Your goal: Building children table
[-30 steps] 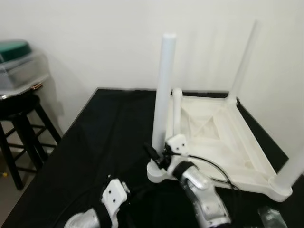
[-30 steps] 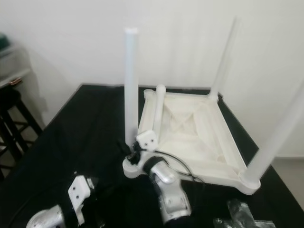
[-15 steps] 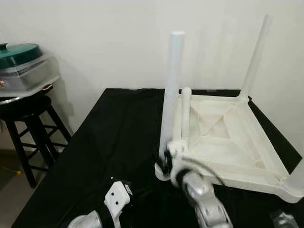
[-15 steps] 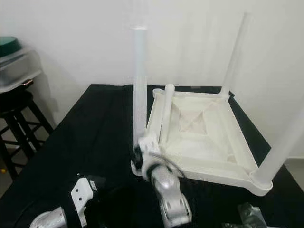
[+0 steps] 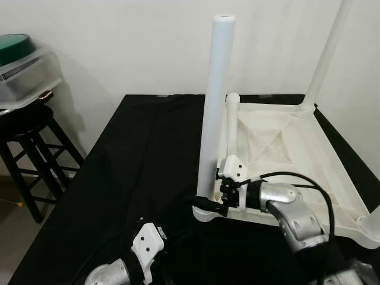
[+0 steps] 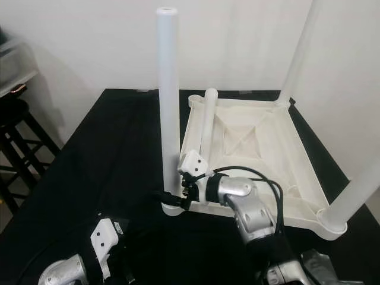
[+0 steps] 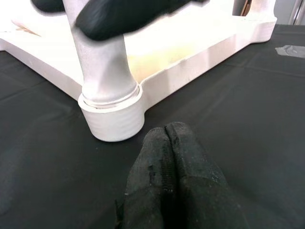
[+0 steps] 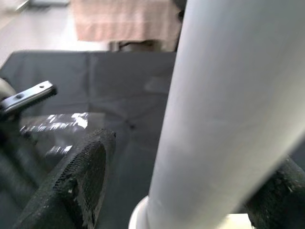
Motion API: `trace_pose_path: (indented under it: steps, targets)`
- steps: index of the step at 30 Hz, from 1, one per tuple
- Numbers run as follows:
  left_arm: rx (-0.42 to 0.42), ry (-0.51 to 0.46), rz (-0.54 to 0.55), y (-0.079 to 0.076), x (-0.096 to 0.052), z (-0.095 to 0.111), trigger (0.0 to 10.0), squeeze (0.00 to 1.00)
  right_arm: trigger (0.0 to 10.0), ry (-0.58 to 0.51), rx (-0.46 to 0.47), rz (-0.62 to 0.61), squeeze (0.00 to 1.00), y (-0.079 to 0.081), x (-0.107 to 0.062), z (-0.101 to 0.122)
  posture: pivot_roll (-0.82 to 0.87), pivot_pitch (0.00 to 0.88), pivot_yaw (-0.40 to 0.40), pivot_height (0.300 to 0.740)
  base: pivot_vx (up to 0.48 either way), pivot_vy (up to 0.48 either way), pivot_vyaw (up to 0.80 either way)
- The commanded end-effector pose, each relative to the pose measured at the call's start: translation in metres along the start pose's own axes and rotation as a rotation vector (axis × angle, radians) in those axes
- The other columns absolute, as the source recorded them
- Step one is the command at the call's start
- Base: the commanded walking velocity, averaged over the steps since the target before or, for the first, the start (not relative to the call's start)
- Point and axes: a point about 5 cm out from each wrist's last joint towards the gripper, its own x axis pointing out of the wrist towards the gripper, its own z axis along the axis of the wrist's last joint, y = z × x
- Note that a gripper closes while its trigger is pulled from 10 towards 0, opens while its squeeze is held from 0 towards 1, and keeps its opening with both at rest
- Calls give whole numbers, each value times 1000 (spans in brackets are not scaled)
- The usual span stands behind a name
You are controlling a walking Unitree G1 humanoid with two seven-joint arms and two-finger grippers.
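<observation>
Three legs stand upright in the corners of the upturned white table [image 5: 285,160], which lies on the black tabletop [image 5: 136,160]; a fourth leg [image 5: 231,127] lies loose inside it. The right gripper [image 5: 215,206] straddles the base of the near-left leg [image 5: 215,107], fingers apart around it, not clamped. Seating this leg looks like the step in hand; next probably comes closing and pressing or twisting it home. The left gripper [image 7: 167,138], fingers together, waits near that corner socket [image 7: 112,119].
</observation>
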Motion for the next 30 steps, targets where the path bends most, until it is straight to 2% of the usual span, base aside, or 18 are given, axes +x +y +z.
trace_pose_path:
  steps: [1,3,4,5,14,15,16,17,18,25,28,29,30]
  targets:
    - [-2,22,-5,-1,0,-4,10000,0,10000,-21,1,43,0,-1,1,2,8,0,-6,740,0,0,0]
    - [2,23,-11,-1,0,-3,10000,0,10000,-39,7,70,0,-20,-3,15,9,0,-3,740,0,0,0]
    - [2,23,-11,-1,0,-3,10000,0,10000,-39,7,70,0,-20,-3,15,9,0,-3,740,0,0,0]
    - [3,25,-16,-1,1,-4,10000,0,10000,-59,34,131,0,-31,-7,26,15,0,-7,740,0,0,0]
    - [1,30,-15,-1,1,-5,10000,0,10000,-45,79,241,0,-42,-10,35,22,0,-18,740,0,0,0]
    - [1,31,-15,-1,1,-6,10000,0,3765,-31,85,264,0,-42,-10,34,24,0,-23,740,0,0,0]
    - [1,31,-15,-1,1,-6,10000,0,3765,-31,85,264,0,-42,-10,34,24,0,-23,740,0,0,0]
    - [0,31,-15,-1,1,-6,10000,0,1569,-21,90,282,0,-42,-10,32,24,0,-24,740,0,0,0]
    - [1,32,-15,-2,0,-7,10000,0,0,-18,99,301,0,-41,-10,29,23,0,-21,740,0,0,0]
    - [1,33,-16,-2,0,-7,10000,0,0,-24,108,306,0,-41,-10,27,20,0,-19,740,0,0,0]
    - [0,33,-21,-3,0,-6,10000,0,0,-45,129,287,0,-39,-12,19,11,0,-16,740,0,0,0]
    - [-1,33,-23,-4,0,-6,10000,0,0,-49,131,246,0,-35,-11,9,9,0,-18,740,0,0,0]
    - [-2,33,-23,-6,0,-6,10000,0,0,-32,156,138,0,-22,-5,-15,9,0,-26,740,0,0,0]
